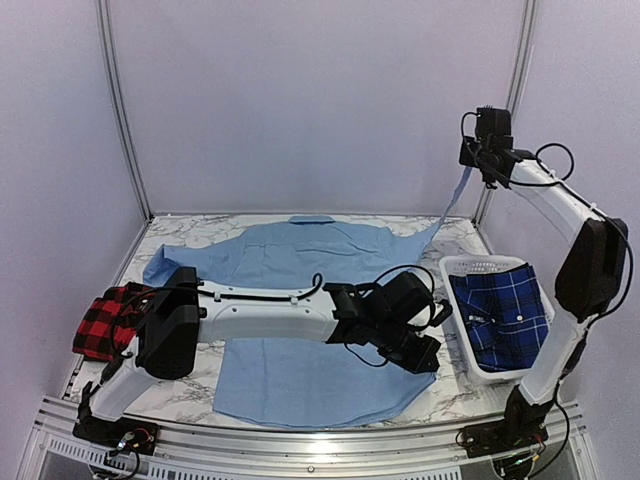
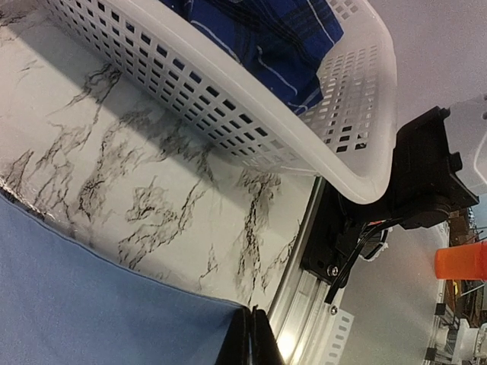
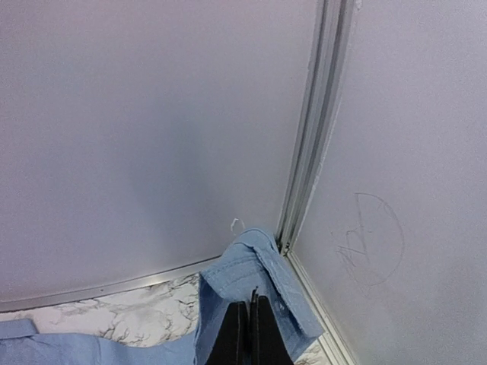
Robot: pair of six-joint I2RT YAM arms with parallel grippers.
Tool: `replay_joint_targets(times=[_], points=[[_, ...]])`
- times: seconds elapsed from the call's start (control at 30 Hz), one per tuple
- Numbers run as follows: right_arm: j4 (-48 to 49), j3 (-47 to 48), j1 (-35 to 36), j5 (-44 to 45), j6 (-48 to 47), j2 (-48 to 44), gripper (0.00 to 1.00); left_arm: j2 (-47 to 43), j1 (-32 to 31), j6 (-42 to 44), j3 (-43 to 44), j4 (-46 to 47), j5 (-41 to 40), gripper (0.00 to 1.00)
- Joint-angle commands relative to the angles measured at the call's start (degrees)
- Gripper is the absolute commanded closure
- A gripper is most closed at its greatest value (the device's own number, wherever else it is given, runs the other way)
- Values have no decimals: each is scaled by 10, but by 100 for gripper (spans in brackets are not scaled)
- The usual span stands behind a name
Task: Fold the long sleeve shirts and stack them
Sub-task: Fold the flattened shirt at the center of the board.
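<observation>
At the far left, the red shirt (image 1: 105,322) lies bunched on the edge of the counter (image 1: 185,228), partly under the left arm (image 1: 260,312) where it rises from its base. Just beside it, the blue shirt (image 1: 300,255) is spread flat over the middle of the counter. Its collar (image 1: 312,219) is at the far side and its hem is toward the arms. One sleeve points out to the left, near the red shirt.

The left arm stretches low across the blue shirt toward the right. The left jaws are pressed together at the near right corner of the hem, pinching the cloth's edge above the marble top, as the left wrist view shows.

Right of that corner stands a white basket (image 2: 228,99) with a gridded wall, near the counter's right edge. The plaid shirt (image 1: 505,315) lies inside it, loosely folded.

Farthest right, the right arm (image 1: 590,260) reaches high toward the back corner. The right jaws are pressed together on the cuff (image 3: 259,266) of the blue shirt's other sleeve (image 1: 452,205). That sleeve hangs taut from the jaws down to the shirt on the counter.
</observation>
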Motion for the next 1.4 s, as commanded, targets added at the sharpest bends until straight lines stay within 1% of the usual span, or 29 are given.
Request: replay_joint_targets(times=[0.0, 0.1, 0.2, 0.4, 0.63, 0.77, 1.03, 1.23, 1.37], points=[[50, 1, 13, -102, 0, -27, 100, 1, -5, -1, -6, -12, -6, 100], [89, -35, 36, -191, -11, -42, 100, -21, -1, -8, -33, -12, -40, 100], [108, -42, 68, -267, -13, -35, 100, -49, 4, -25, -80, -8, -81, 100], [127, -5, 157, -319, -18, 0, 100, -126, 14, -58, -201, 35, -149, 100], [156, 53, 226, -367, -2, 54, 100, -211, 17, -94, -330, 64, -211, 100], [176, 77, 257, -372, 7, 85, 100, -251, 17, -106, -389, 80, -227, 100], [212, 145, 301, -339, 13, 140, 100, -306, 17, -95, -453, 79, -225, 100], [222, 160, 309, -321, 9, 148, 100, -305, 17, -58, -438, 63, -223, 100], [218, 159, 309, -312, -4, 144, 100, -290, 17, -11, -419, 53, -235, 100]])
